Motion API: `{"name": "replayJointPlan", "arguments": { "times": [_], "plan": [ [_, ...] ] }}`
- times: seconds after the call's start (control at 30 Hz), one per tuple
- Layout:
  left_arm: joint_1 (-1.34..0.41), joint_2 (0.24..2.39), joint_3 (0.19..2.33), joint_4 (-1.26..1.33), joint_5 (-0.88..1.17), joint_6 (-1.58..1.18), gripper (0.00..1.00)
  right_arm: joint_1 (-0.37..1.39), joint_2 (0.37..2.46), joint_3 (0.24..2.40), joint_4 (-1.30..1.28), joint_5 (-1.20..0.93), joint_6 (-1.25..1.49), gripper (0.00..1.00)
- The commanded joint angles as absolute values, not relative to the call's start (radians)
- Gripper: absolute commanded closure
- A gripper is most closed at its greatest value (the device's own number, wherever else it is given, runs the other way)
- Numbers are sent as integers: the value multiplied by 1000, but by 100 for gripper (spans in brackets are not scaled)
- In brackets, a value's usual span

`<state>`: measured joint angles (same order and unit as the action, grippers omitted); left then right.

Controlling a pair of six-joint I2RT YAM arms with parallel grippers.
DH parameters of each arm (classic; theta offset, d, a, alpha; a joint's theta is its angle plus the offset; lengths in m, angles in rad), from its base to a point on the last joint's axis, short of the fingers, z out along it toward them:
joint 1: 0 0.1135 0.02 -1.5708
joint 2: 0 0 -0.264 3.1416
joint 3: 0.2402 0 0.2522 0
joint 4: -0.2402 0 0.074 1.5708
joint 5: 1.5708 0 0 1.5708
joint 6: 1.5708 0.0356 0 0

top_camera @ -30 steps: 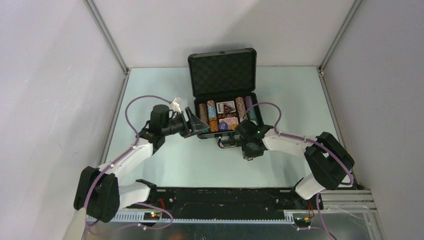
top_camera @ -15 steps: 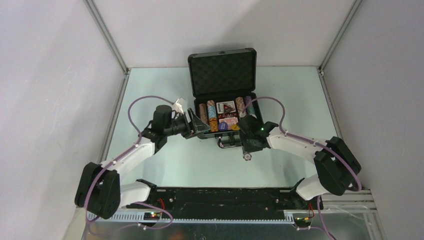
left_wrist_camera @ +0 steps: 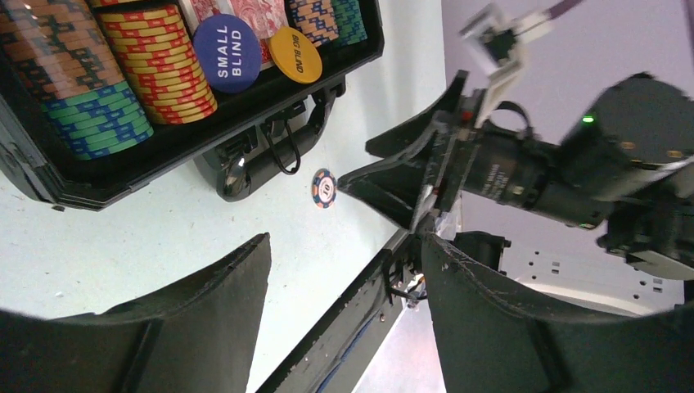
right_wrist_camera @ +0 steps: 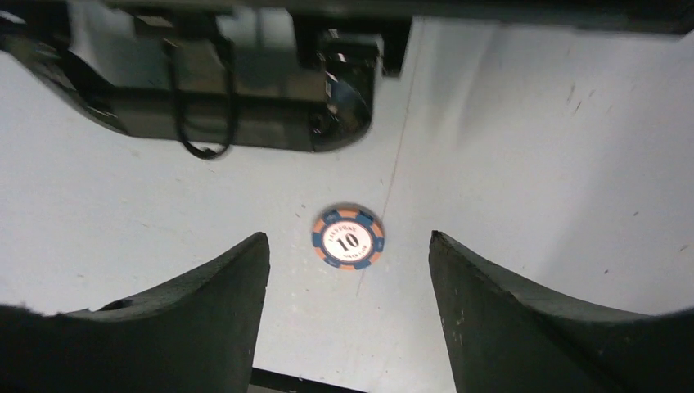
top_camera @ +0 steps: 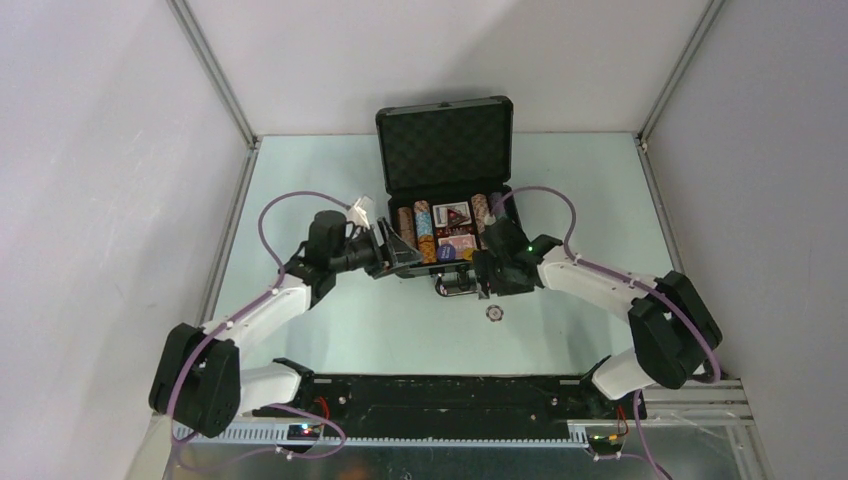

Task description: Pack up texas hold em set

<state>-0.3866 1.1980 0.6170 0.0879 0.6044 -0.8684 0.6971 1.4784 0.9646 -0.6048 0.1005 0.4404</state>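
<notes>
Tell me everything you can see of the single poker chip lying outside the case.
The poker chip is a round disc, plastic by its look, with a white centre printed 10 and a rim of alternating blue and orange blocks. It lies flat, face up, on the pale table, just in front of the black case, apart from it. Only the table touches it; the right gripper hangs open above it.
</notes>
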Motion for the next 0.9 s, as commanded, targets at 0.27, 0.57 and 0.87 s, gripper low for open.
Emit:
{"name": "replayJointPlan", "arguments": {
  "times": [0.27,0.57,0.87],
  "plan": [
    [-444,1229,578,142,586,-871,28,743,1568,854,-530,109,530,25],
    [-449,1232,583,145,586,-875,28,775,1595,844,-531,129,541,40],
    [-452,1228,583,146,587,-878,28,818,1604,844,-557,147,558,49]
  ]
}}
